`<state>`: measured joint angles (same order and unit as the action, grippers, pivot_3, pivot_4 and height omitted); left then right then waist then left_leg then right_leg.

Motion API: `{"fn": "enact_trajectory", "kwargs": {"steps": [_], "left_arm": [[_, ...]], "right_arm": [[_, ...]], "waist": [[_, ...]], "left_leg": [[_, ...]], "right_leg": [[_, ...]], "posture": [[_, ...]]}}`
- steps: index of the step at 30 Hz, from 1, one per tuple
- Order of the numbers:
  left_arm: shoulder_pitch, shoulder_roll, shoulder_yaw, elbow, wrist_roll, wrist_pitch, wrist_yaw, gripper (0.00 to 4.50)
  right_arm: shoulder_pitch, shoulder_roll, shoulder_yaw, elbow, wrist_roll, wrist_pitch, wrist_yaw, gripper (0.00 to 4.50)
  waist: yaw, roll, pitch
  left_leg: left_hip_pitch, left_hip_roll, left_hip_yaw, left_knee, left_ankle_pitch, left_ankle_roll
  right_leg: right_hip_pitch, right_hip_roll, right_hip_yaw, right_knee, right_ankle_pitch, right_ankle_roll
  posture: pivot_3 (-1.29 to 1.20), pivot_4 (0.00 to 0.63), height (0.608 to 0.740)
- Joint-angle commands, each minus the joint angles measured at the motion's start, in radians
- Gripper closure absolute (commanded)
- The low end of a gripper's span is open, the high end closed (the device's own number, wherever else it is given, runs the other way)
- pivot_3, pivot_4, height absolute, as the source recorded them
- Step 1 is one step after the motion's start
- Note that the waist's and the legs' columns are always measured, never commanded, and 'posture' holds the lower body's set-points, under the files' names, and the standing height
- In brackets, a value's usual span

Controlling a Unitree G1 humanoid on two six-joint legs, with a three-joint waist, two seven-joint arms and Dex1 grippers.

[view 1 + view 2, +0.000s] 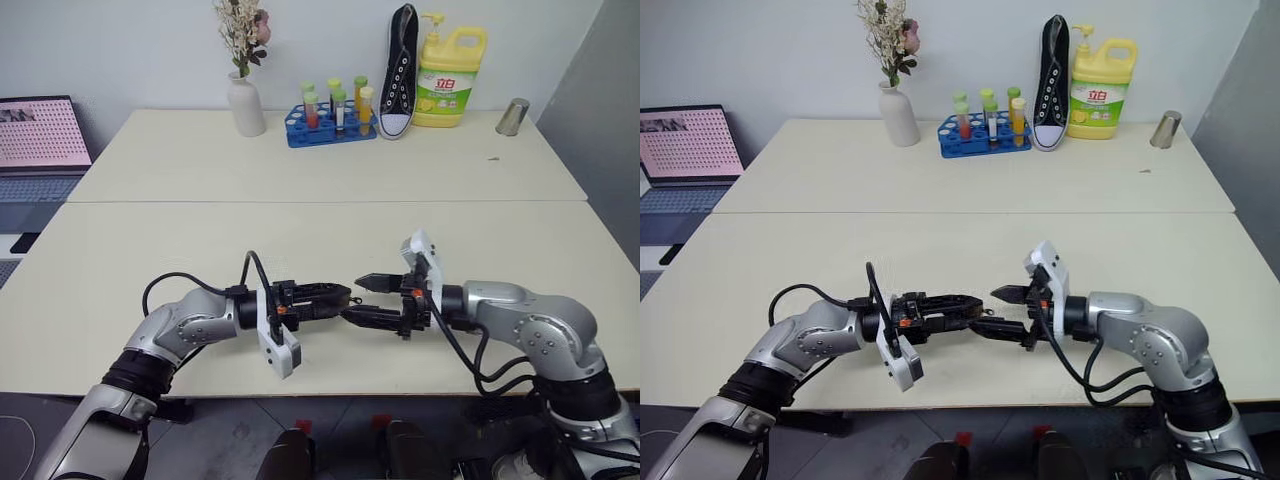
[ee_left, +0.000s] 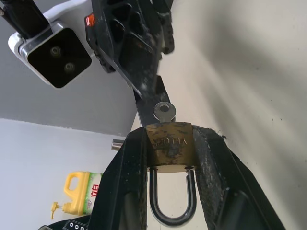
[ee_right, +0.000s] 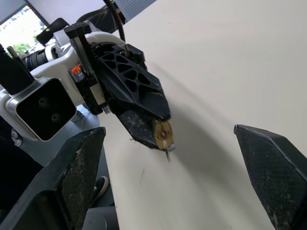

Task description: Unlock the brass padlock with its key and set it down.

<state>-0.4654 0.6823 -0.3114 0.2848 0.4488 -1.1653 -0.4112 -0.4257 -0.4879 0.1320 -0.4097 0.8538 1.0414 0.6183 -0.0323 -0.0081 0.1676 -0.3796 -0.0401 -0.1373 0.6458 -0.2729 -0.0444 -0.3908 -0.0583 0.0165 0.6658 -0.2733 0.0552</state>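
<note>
Left wrist view gives the plainest look at the padlock [image 2: 169, 145]: its brass body is pinched between the two black fingers [image 2: 125, 182] of the left gripper [image 1: 340, 297], with the silvery shackle [image 2: 171, 199] looping back toward the wrist and its legs seated in the body. The key [image 2: 164, 111] sticks out of the padlock's far end, round head showing, and nothing grips it. Just past it stands the right gripper [image 1: 370, 300], its fingers spread wide and empty, one finger's tip close beside the key head. In the right wrist view the padlock and key show as a small gold spot at the tip of the left gripper, between the parted right fingers [image 3: 78, 170]. From the head views, both grippers meet tip to tip above the near half of the table [image 1: 300, 150], roughly midway along it, with the padlock held clear of the tabletop.
</note>
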Motion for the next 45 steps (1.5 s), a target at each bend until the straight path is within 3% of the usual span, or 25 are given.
{"fn": "enact_trajectory", "kwargs": {"steps": [1,9,12,23,30,41,45], "left_arm": [[-0.019,0.003,0.000,-0.021,-0.035,-0.007,0.000,3.53],[-0.019,-0.004,0.001,-0.030,-0.040,0.000,-0.007,3.53],[-0.014,-0.004,0.002,-0.033,-0.044,0.005,-0.009,3.53],[-0.006,-0.003,0.004,-0.041,-0.051,0.014,-0.010,3.53],[0.010,0.014,-0.025,-0.049,-0.124,0.035,-0.053,3.53],[0.110,0.064,0.019,-0.148,-0.285,0.117,-0.101,0.11],[0.181,0.100,0.065,-0.208,-0.350,0.182,-0.113,0.00]], "right_arm": [[-0.026,0.008,0.001,-0.012,-0.002,-0.011,0.014,0.00],[-0.035,0.035,0.011,0.021,-0.029,-0.022,0.024,0.00],[-0.036,0.033,0.013,0.025,-0.034,-0.022,0.036,0.62],[-0.041,0.031,0.019,0.029,-0.062,-0.037,0.074,4.38],[-0.044,0.036,0.023,0.033,-0.075,-0.048,0.096,4.37],[-0.047,0.031,0.023,0.052,-0.115,-0.079,0.115,4.37],[-0.047,-0.001,0.032,0.056,-0.173,-0.135,0.139,4.37]], "waist": [[0.000,0.000,0.000],[0.000,0.000,0.000],[0.000,0.000,0.000],[0.000,0.000,0.000],[0.000,0.000,0.000],[-0.001,0.000,0.000],[-0.001,0.000,0.000]], "left_leg": [[0.000,0.000,0.000,0.000,0.000,0.000],[0.000,0.000,0.000,0.000,0.000,0.000],[0.000,0.000,0.000,0.000,0.000,0.000],[0.000,0.000,0.000,0.000,0.000,0.000],[0.000,0.000,0.000,0.000,0.000,0.000],[0.000,0.000,0.000,0.000,0.000,0.000],[0.000,0.000,0.000,0.000,0.000,0.000]], "right_leg": [[0.000,0.000,0.000,0.000,0.000,0.000],[0.000,0.000,0.000,0.000,0.000,0.000],[0.000,0.000,0.000,0.000,0.000,0.000],[0.000,0.000,0.000,0.000,0.000,0.000],[0.000,0.000,0.000,0.000,0.000,0.000],[0.000,0.000,0.000,0.000,0.000,0.000],[0.000,0.000,0.000,0.000,0.000,0.000]], "posture": [[0.00,0.150,0.740],[0.00,0.150,0.740],[0.00,0.150,0.740],[0.00,0.150,0.740],[0.00,0.150,0.740],[0.00,0.150,0.740],[0.00,0.150,0.740]]}}
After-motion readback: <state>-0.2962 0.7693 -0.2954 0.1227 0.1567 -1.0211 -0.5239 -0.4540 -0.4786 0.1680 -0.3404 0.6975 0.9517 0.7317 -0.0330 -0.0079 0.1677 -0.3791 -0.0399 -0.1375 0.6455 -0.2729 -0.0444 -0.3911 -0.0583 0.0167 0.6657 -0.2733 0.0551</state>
